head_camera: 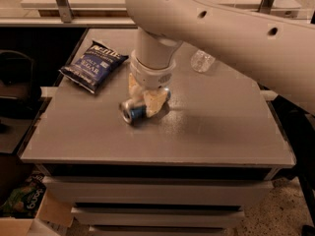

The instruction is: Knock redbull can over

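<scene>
One can [131, 112] lying on its side mid-table [211, 132], silver top pointing to 8 o'clock. Gripper [144, 99] is right on it, opening over its middle. Chip bag [93, 65] at 10 o'clock, bottle [202, 61] at 2 o'clock.

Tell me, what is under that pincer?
The redbull can lies on its side on the table, directly beneath the pincer. Its middle is covered; its silver end shows.

Office-like room: drawer cabinet [211, 127], chip bag [93, 65], gripper [146, 98] over its top
</scene>
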Motion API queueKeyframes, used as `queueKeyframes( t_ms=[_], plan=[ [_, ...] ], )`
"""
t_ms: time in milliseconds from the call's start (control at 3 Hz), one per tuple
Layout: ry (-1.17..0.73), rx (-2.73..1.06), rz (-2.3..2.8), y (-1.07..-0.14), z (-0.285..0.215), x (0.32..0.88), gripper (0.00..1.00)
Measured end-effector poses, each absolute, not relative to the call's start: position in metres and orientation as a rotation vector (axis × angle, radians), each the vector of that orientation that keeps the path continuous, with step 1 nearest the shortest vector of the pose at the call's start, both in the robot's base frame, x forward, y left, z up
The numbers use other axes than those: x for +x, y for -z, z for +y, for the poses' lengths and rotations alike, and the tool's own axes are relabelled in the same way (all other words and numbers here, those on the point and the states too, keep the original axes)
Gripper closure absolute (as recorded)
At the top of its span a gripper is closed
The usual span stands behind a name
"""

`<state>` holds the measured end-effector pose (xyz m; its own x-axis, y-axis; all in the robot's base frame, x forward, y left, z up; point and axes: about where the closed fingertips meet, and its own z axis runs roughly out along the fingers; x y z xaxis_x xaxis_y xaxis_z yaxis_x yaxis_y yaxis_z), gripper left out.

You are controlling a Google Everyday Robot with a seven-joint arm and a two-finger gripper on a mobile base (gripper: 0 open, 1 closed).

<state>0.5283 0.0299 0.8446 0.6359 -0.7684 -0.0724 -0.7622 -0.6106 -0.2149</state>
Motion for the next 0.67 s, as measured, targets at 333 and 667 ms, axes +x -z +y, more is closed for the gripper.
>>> queueKeyframes(
  t_ms=[333, 667],
  plan=[
    [0.033, -2.642, 1.254, -0.8436, 0.0317, 0.5276, 0.0],
    [0.032, -2.643, 1.256, -0.8439, 0.0317, 0.5275, 0.0]
  ],
)
